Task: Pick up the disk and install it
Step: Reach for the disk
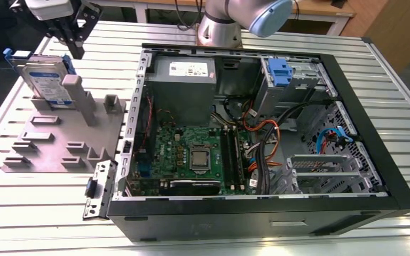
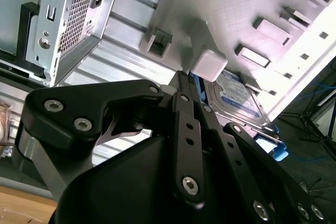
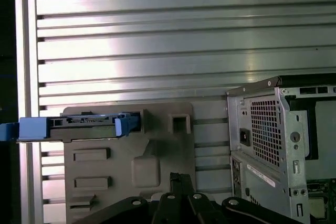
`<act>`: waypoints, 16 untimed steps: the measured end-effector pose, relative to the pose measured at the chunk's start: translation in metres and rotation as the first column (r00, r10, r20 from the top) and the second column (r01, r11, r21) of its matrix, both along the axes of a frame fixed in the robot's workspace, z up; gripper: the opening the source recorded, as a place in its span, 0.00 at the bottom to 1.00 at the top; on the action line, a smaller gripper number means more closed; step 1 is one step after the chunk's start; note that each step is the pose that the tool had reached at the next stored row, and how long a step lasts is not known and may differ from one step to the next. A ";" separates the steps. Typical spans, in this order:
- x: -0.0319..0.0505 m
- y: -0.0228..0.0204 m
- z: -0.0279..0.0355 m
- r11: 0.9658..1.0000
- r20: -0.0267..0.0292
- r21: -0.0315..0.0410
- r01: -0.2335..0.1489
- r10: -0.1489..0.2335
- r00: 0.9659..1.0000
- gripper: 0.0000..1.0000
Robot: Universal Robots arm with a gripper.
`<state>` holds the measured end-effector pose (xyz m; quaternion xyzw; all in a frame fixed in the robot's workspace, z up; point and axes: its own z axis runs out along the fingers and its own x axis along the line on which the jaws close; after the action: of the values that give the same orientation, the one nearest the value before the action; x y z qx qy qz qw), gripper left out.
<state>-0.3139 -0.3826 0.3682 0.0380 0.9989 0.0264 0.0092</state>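
Metal disk (image 1: 45, 80), blue plastic carrier (image 1: 8, 54)

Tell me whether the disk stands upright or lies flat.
Upright: the disk stands on edge on the grey holder, outside the computer case.

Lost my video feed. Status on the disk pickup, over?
Gripper above disk, not holding it. Disk upright in grey holder beside open computer case. Nothing between them.

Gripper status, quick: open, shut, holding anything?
Black gripper: shut, holding nothing; flat silver metal disk in blue plastic carrier stands untouched in its grey holder.
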 end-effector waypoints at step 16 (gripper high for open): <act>-0.0095 0.0060 -0.0010 1.000 0.000 0.000 0.000 0.000 1.000 0.11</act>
<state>-0.3234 -0.3766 0.3672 0.0380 0.9989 0.0264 0.0091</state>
